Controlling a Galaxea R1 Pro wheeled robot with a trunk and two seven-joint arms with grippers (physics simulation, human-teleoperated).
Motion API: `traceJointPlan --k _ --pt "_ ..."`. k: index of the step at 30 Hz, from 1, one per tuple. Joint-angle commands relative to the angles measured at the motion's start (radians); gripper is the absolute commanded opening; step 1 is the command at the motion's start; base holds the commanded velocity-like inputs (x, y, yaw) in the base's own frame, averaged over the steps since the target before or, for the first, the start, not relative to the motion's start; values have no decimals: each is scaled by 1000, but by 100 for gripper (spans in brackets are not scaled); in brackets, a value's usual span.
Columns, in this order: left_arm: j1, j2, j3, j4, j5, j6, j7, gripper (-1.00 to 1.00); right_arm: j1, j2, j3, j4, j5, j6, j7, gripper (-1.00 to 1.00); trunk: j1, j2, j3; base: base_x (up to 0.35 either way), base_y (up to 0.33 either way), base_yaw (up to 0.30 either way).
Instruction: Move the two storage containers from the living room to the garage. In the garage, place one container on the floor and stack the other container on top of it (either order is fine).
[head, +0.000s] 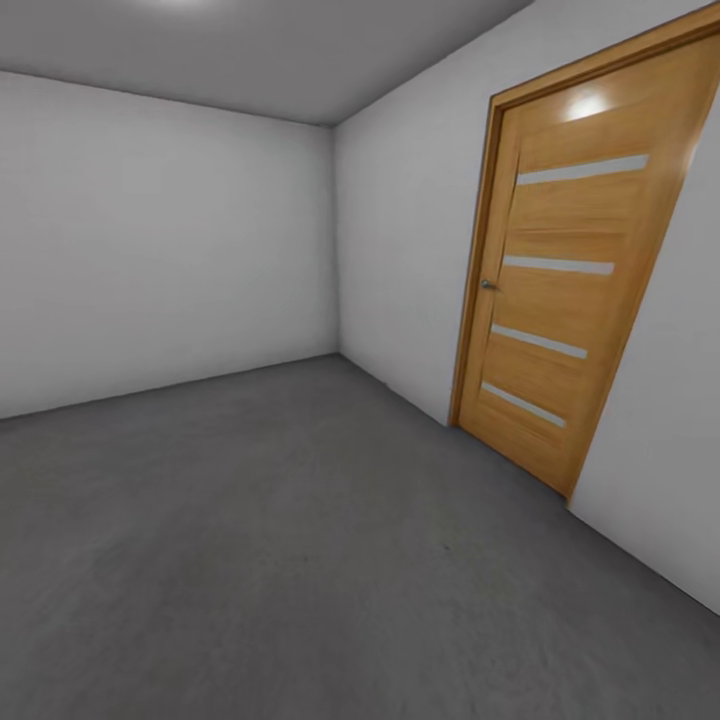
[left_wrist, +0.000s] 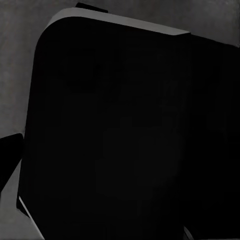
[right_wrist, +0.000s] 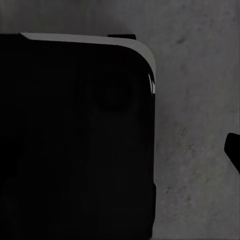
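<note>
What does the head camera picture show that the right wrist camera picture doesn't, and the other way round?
The head view alone takes in the room: plain white walls, a grey ceiling and a closed wooden door with four pale horizontal strips and a small handle.

The right wrist view alone has a large black rounded body up close, probably part of the robot, and a small dark tip at one edge.

Both share the dark grey mottled concrete floor.

The dark grey mottled concrete floor (head: 280, 540) lies open up to plain white walls (head: 160, 240); a closed light-wood door with pale horizontal strips (head: 560, 290) lines the right wall.
</note>
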Motion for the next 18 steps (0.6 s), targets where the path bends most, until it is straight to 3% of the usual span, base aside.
traceJointPlan --k 1,11,18 --pt "0 0 5 0 3 -1 1 100 0 0 -2 1 -2 -5 1 100 1 0 -1 323 0 0" --pt "0 0 5 0 3 -1 1 100 0 1 -1 1 3 -15 -2 100 1 0 -1 323 0 -8" --pt "0 0 4 0 3 -1 1 100 0 5 2 0 10 -16 -2 100 1 0 -1 323 0 -192"
